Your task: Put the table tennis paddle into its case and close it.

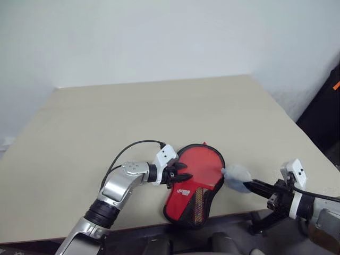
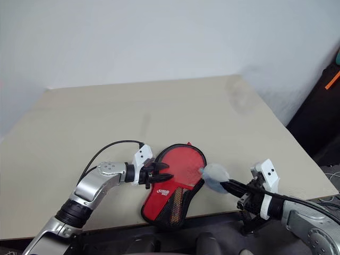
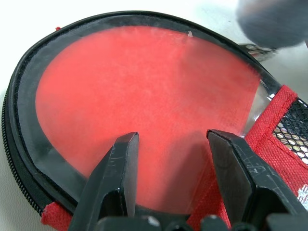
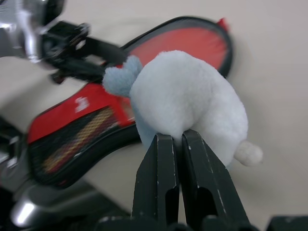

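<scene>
— Where's the case?

— I see the case (image 1: 192, 183) flat on the worktop (image 1: 159, 122), near its front edge. My left jaws (image 1: 180, 172) stand open over its round end, one finger (image 3: 113, 178) each side.

— And the right?

— My right jaws (image 4: 178, 139) are pinched closed on the fluffy ball (image 4: 190, 103), just beside the case. I can't make out the paddle.

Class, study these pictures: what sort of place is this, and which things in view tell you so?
Probably an indoor lab or test room: a bare beige table against a plain white wall, holding just a red case, with cabling on the floor.
</scene>
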Tool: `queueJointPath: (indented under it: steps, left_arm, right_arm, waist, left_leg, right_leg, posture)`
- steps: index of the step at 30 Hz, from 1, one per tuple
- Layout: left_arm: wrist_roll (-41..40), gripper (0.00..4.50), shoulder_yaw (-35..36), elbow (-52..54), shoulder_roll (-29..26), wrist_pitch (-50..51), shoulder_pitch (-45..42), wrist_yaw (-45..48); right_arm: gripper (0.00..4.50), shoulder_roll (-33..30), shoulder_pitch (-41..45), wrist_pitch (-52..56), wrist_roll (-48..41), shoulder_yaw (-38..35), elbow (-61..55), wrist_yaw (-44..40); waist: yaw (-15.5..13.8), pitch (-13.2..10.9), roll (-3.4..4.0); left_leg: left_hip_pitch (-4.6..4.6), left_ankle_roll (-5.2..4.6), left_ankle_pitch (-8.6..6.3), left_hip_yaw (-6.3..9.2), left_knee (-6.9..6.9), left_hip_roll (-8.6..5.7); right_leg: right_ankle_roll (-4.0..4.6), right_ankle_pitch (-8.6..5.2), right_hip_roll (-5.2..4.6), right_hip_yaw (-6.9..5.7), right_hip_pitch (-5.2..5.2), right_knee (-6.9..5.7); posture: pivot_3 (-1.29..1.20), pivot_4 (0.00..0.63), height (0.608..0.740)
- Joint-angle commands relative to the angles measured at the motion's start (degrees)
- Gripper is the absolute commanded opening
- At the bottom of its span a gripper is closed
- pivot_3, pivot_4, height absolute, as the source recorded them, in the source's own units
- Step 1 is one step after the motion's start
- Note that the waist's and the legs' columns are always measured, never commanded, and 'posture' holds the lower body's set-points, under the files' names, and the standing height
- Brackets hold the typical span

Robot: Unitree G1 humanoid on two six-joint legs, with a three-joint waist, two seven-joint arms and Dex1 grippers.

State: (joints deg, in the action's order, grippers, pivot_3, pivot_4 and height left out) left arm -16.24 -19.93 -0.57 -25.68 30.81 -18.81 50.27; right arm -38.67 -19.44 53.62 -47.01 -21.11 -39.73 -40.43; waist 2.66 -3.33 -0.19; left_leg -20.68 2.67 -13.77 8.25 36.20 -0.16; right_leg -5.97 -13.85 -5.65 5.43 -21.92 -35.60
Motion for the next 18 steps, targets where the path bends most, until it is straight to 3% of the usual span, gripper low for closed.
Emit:
queueJointPath:
  steps: [1, 18]
  left_arm:
    - [2.91, 2.38, -1.91, -3.72, -0.96, 3.92, 1.95, -0.97]
    - [2.98, 2.38, -2.02, -2.76, -0.92, 5.02, 3.05, -1.71]
  right_arm:
    - [0.02, -1.87, -2.76, 0.03, -4.73, -1.05, -4.92, -2.61]
    - [0.02, -8.43, -15.79, -1.23, -12.14, 3.50, -14.55, -6.88]
  waist:
    - [-0.01, 0.01, -0.04]
    - [-0.12, 0.28, -0.42]
  left_leg:
    - [0.00, 0.00, 0.00, -0.01, 0.00, 0.00]
    - [-0.02, 0.12, -0.25, -0.05, -0.01, 0.02]
  right_leg:
    - [0.00, 0.00, -0.01, 0.00, -0.02, 0.00]
    - [-0.02, -0.02, -0.11, -0.10, 0.01, 0.49]
  posture:
    - [0.00, 0.000, 0.740]
    - [0.00, 0.000, 0.740]
